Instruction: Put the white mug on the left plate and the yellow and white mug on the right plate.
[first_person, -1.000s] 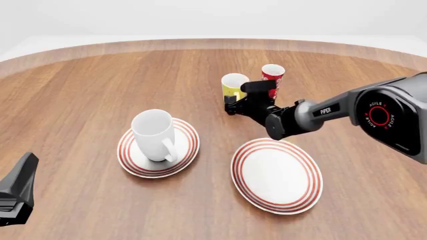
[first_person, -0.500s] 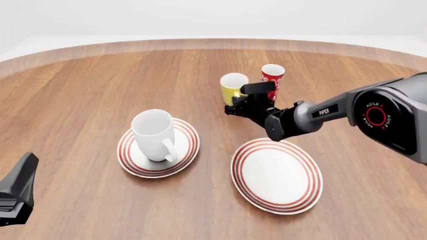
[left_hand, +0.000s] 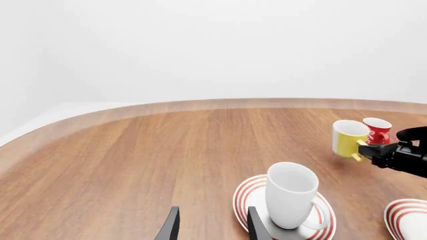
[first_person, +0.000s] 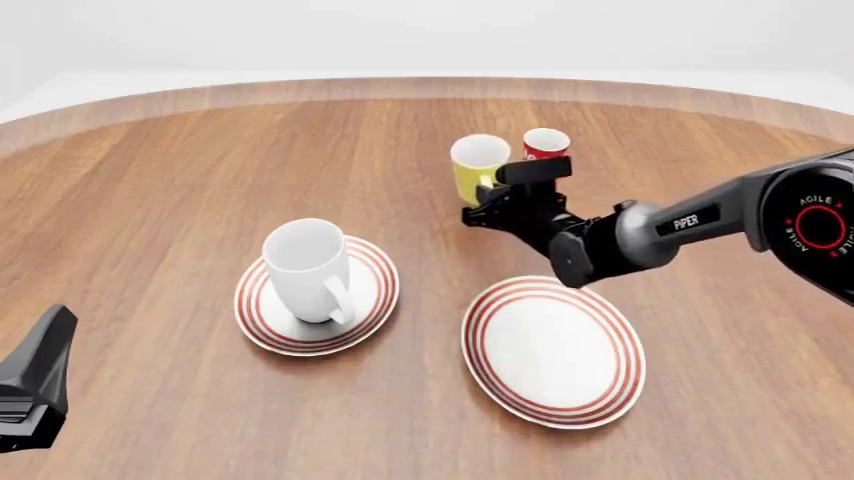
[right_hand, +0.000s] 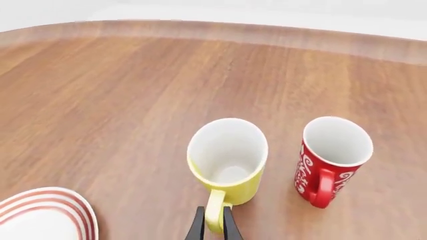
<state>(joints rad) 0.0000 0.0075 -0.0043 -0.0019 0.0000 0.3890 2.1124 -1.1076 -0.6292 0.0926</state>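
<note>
The right gripper (right_hand: 213, 224) pinches the handle of the small yellow, white-lined mug (first_person: 478, 168), held near the slim red patterned mug (first_person: 543, 146). The big white ceramic mug (first_person: 311, 268) stands on the left red-ringed plate (first_person: 260, 312); the right red-ringed plate (first_person: 554, 350) is bare. The left gripper (left_hand: 211, 231) hangs parted, holding nothing.

White mug (first_person: 308, 262), yellow-outside white-inside mug (first_person: 478, 166), red white-patterned mug (first_person: 543, 146), red-ringed white plates (first_person: 554, 352), brown woodgrain table (first_person: 160, 200).

- The red mug (first_person: 545, 146) stands just beside the yellow mug (first_person: 478, 167) — only a narrow gap between them.
- The right plate (first_person: 554, 350) lies bare, open from above.
- The white mug (first_person: 310, 268) fills the left plate (first_person: 316, 296).
</note>
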